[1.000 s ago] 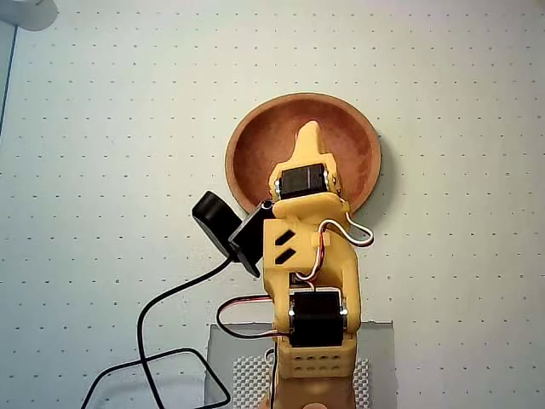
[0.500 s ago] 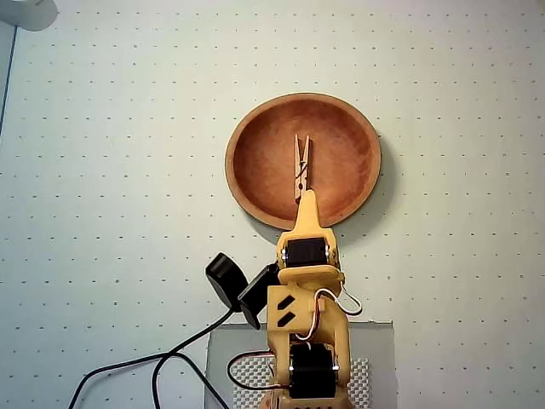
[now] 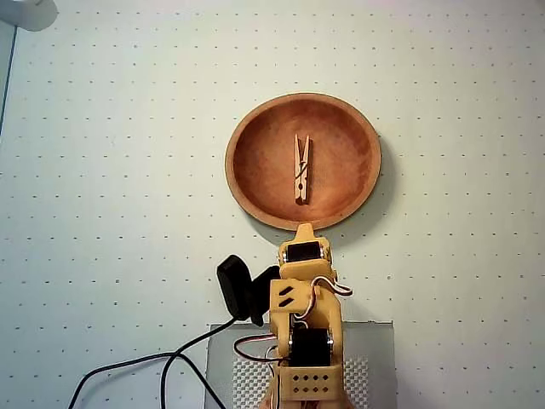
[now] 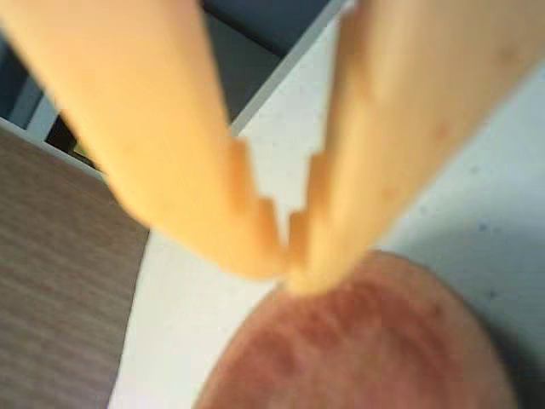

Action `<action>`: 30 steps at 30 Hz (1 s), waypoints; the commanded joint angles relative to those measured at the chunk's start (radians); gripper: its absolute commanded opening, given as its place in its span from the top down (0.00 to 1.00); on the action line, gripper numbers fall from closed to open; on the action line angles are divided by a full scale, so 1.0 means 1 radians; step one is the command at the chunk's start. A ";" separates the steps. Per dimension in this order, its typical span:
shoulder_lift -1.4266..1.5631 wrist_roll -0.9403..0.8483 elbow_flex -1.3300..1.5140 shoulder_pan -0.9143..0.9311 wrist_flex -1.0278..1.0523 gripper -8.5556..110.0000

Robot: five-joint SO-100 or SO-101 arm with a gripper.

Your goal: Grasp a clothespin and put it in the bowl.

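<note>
The counter (image 3: 102,170) is seen from overhead, with the bowl (image 3: 249,170) in the upper centre. The clothespin (image 3: 301,168) lies inside the bowl, at its middle. The end effector (image 4: 289,264) is closed and empty in the wrist view. The arm should be withdrawn clear of the rim.

A hobbyist or laboratory robotics bench. The work surface is a pale mat (image 3: 102,170) printed with a regular grid of small dots, laid flat and extending on all sides of the wooden bowl (image 3: 249,183). Below the bowl in the overhead view stands a yellow plastic arm (image 3: 305,332) with exposed black motors and loose wiring, mounted on a grey perforated base plate (image 3: 375,366) (a black cable (image 3: 153,375) trails to the left of it).
</note>
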 commanded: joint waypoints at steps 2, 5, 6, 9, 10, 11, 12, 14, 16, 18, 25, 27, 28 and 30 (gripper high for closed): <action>0.015 -0.002 0.072 0.014 -0.028 0.95; 0.015 -0.002 0.067 0.012 -0.028 0.95; 0.015 -0.002 0.067 0.014 -0.028 0.95; 0.015 -0.002 0.067 0.014 -0.028 0.95; 0.015 -0.002 0.067 0.014 -0.028 0.95; 0.015 0.000 0.067 0.014 -0.028 0.95; 0.015 0.000 0.067 0.014 -0.028 0.95; 0.017 0.002 0.067 0.014 -0.028 0.95; 0.017 0.002 0.067 0.014 -0.028 0.95; 0.017 0.014 0.067 0.014 -0.028 0.95; 0.017 0.051 0.066 0.015 -0.028 0.95; 0.017 0.052 0.066 0.015 -0.028 0.95; 0.017 0.051 0.066 0.015 -0.028 0.95; 0.017 0.052 0.066 0.015 -0.028 0.95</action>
